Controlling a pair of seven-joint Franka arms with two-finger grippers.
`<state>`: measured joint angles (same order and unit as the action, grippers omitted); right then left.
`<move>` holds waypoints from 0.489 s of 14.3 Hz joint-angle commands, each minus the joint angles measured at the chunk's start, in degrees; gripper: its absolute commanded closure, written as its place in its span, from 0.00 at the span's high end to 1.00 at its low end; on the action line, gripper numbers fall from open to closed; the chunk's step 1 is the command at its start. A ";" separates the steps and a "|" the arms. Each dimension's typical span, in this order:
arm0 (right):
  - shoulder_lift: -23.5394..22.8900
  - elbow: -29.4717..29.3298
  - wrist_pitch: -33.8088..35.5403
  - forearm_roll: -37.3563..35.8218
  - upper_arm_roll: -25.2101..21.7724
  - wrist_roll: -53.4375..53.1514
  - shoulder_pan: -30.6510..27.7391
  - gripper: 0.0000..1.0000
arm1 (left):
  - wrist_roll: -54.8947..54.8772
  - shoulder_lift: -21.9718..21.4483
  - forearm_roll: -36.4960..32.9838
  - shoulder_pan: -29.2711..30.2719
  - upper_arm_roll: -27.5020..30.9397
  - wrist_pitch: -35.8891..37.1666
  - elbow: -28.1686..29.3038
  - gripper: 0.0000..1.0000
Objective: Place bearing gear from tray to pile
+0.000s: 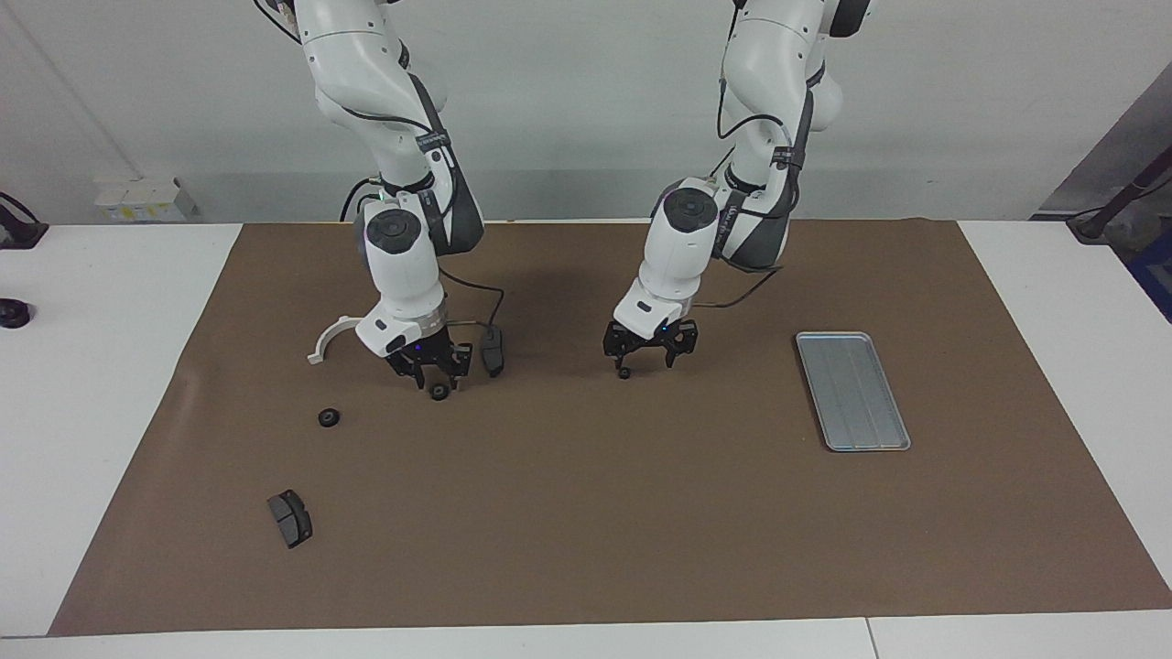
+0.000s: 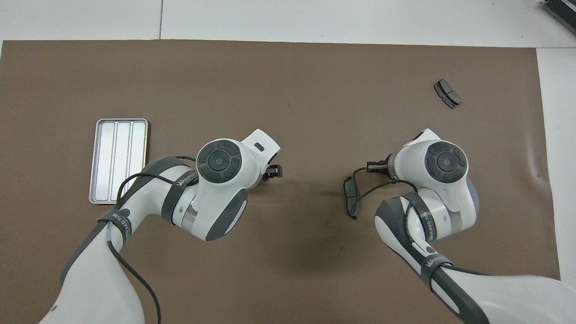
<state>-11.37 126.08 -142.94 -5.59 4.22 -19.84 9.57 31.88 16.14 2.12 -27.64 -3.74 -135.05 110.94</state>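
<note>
The silvery ridged tray [image 1: 851,391] lies bare toward the left arm's end of the mat; it also shows in the overhead view [image 2: 118,160]. My right gripper [image 1: 438,384] is opening over a small black bearing gear [image 1: 439,392], low over the mat beside the white half-ring bracket [image 1: 328,340]. A second small black gear [image 1: 329,417] lies on the mat farther from the robots than the bracket. One dark pad [image 1: 493,351] lies beside the right gripper, another [image 1: 290,517] farther out. My left gripper [image 1: 650,359] hangs open and empty over mid-mat.
The brown mat [image 1: 586,513] covers most of the white table. In the overhead view the right wrist [image 2: 443,162] hides the bracket and the loose gear; both pads [image 2: 447,93] [image 2: 350,198] show. A cable hangs from each wrist.
</note>
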 commanded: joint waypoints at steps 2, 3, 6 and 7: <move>1.44 -3.46 5.12 1.90 0.97 -0.64 0.53 1.00 | -6.01 -1.37 -0.28 7.49 -0.30 9.15 -6.06 0.97; 1.35 -4.43 5.48 1.90 1.05 -1.08 2.01 1.00 | -9.08 -1.54 -0.28 9.51 -0.30 13.36 -8.17 0.97; 0.39 -7.32 5.65 1.99 1.06 -3.27 5.35 1.00 | -19.46 -4.87 -0.01 16.11 -0.22 20.77 -10.04 0.97; -0.66 -8.64 6.18 1.99 1.06 -4.32 6.76 1.00 | -21.49 -6.19 -0.01 18.04 -0.13 22.97 -10.04 1.00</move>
<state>-10.45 120.34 -138.60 -4.85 4.99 -22.64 14.59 14.73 12.85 2.11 -12.90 -3.45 -116.33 100.71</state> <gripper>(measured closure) 0.000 0.026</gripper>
